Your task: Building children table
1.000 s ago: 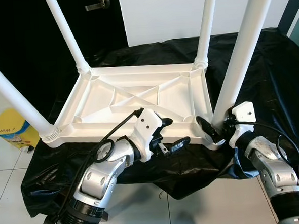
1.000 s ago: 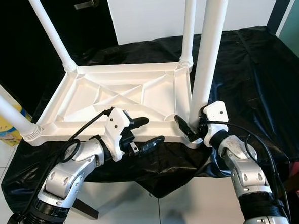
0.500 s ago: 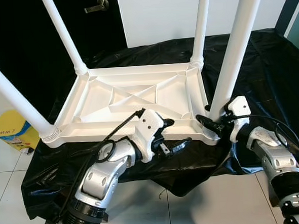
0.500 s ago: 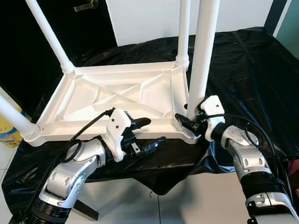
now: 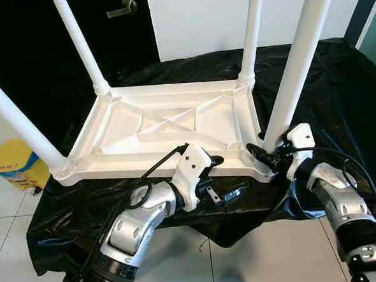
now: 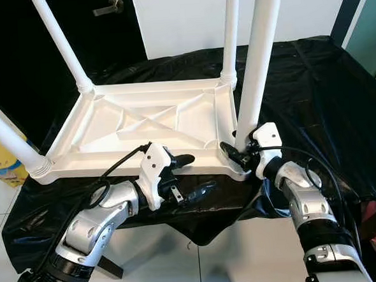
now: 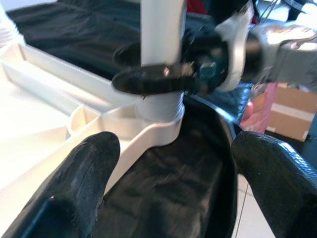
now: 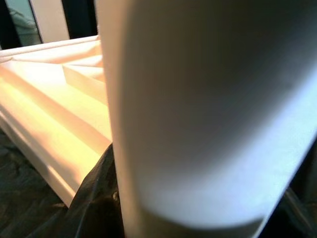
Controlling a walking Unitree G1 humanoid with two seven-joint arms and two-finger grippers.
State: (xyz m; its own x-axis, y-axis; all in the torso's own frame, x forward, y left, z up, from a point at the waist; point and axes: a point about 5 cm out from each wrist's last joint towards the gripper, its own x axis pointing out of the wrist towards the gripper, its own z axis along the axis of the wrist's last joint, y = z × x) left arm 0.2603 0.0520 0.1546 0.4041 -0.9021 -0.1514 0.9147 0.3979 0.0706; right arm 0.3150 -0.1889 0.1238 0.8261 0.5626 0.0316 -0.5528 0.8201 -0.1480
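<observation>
Leg tops: three white legs [image 5: 298, 57] run off the upper edge, the near-left one off the left edge, ends unseen
Right gripper [image 5: 263, 157]: at the base of the near-right leg; the far finger is hidden behind it
Right wrist view: the leg [image 8: 208, 109] is a blurred white mass
Yellow box [image 5: 14, 166]: cut by the left edge, print reads roughly 'UMM 7'
Door handle [image 5: 121, 6]: fully in view near the top

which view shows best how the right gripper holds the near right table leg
The left wrist view: the right gripper has black fingers wrapped around the leg above its socket. The eye views show that grip smaller; the right wrist view gives a blurred close-up of the leg.
</observation>
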